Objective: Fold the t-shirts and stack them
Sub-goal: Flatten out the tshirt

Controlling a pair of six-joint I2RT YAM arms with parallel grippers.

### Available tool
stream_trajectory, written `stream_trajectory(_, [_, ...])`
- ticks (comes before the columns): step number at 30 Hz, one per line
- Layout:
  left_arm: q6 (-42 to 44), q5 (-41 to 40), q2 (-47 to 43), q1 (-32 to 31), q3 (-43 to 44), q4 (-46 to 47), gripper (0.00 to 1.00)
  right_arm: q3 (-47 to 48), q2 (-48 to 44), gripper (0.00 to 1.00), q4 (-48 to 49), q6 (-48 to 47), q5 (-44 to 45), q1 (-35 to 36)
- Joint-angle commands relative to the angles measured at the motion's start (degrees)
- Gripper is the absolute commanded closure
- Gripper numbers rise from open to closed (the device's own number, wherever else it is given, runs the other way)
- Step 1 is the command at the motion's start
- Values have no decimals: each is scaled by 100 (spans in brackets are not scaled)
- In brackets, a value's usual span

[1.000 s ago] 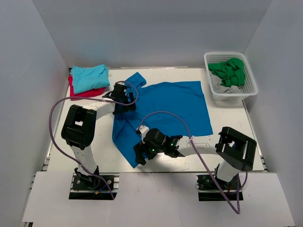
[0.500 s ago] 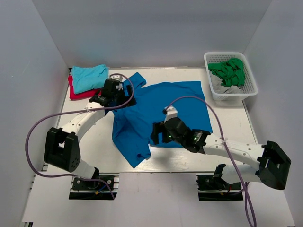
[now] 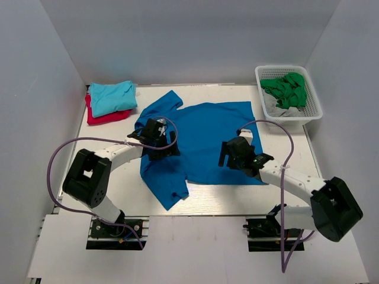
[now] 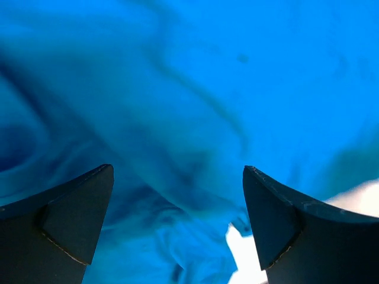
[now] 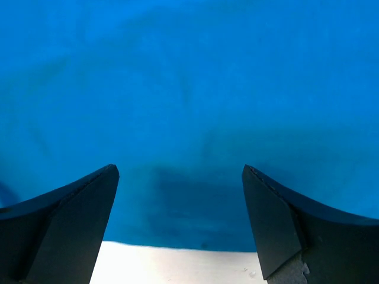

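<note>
The royal-blue t-shirt (image 3: 204,133) lies spread on the table, its left part rumpled and folded over. It fills the left wrist view (image 4: 177,89) and the right wrist view (image 5: 189,89). My left gripper (image 3: 161,144) hovers open over the shirt's rumpled left part, holding nothing. My right gripper (image 3: 232,155) hovers open over the shirt's lower right part, near its hem, holding nothing. The turquoise t-shirt (image 3: 111,96) lies folded on the red t-shirt (image 3: 100,116) at the back left.
A white basket (image 3: 310,115) with green cloth (image 3: 287,89) stands at the back right. Grey walls close the table on three sides. Bare white table (image 5: 177,263) shows just below the shirt's hem in the right wrist view.
My right gripper has moved right across the shirt. My left gripper has moved back from the sleeve over the rumpled left part. The lower left flap is folded over.
</note>
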Motion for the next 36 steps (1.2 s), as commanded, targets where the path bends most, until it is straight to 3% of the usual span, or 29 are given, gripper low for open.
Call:
stream_trajectory(1, [-168,-959,-159,144,4,-350,0,-104,325,10,332,-67,-508,-217])
stream_trajectory(3, [-229,-1624,-221,145,4,-404,0,-297,422,10,482,-76,-554,-323])
stream_trajectory(14, [-1204,-3149,17,575,-259,-1256,0,-1010,-147,10,139,73,-563,-709])
stream_trajectory(18, [-1477,-3150,-501,769,-566,-1546,0,-1063,-175,10,-28,135,-527,-797])
stream_trajectory(26, [-1653,-3580,-1415,884,-295,-2486,0,-1098,-228,10,-63,100,-624,-885])
stream_trajectory(31, [-1153,-2721,-1759,796,-180,-1943,0,-826,-692,10,-2,-330,-852,-868])
stream_trajectory(36, [-652,-2403,-1610,734,118,-1661,0,-509,-983,10,34,-595,-670,-850])
